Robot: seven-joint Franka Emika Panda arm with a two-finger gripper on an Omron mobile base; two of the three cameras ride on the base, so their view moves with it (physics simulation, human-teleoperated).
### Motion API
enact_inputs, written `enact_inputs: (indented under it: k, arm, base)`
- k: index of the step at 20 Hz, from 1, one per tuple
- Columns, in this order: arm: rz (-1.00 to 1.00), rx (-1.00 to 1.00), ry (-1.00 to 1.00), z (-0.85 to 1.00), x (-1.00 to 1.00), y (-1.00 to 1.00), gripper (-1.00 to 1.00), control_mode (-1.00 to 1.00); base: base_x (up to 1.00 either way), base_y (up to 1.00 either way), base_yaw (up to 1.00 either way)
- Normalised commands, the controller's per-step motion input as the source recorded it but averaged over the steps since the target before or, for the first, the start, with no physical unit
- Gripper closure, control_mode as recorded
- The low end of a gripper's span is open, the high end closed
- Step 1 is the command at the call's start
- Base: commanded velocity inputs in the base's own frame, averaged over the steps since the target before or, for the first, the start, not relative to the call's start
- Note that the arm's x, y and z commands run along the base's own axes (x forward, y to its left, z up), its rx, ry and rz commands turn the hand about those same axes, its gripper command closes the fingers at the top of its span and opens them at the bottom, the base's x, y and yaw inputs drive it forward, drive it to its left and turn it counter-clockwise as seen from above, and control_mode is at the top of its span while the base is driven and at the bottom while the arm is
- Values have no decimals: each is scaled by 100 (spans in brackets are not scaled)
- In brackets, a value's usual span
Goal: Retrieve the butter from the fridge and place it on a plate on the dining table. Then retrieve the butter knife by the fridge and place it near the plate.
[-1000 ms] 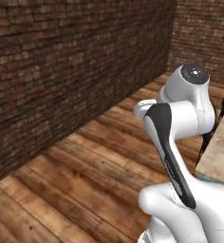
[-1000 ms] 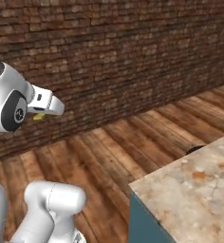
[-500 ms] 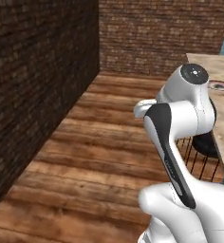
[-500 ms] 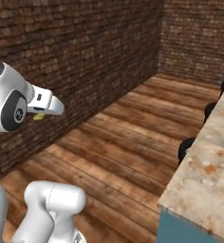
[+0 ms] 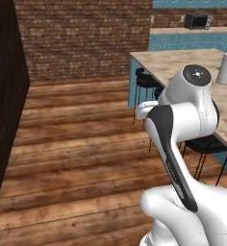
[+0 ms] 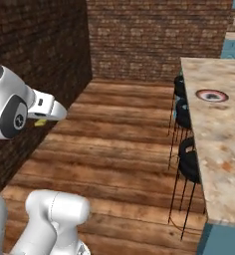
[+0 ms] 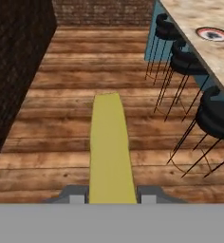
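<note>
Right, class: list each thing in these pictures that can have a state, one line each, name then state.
gripper: shut on the butter
butter: held between the fingers, off the plate
plate: flat on the dining table, nothing on it
dining table: holds the plate; stools stand along its side
stools: upright by the table, nobody sits

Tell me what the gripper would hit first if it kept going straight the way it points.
Probably the wooden floor: the gripper, shut on the butter, aims down past the bar stools. Depth is unclear.
</note>
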Motion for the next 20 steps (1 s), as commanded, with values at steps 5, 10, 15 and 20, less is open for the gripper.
enact_inputs:
  k: [5,10,15,20]
  arm:
    - [0,0,0,0,0,0,100,100]
    - [0,0,0,0,0,0,100,100]
    - [0,0,0,0,0,0,100,100]
    - [0,0,0,0,0,0,100,100]
  base:
    - [99,74,-57]
    - [97,69,-57]
    - [82,66,-63]
    - [71,71,-67]
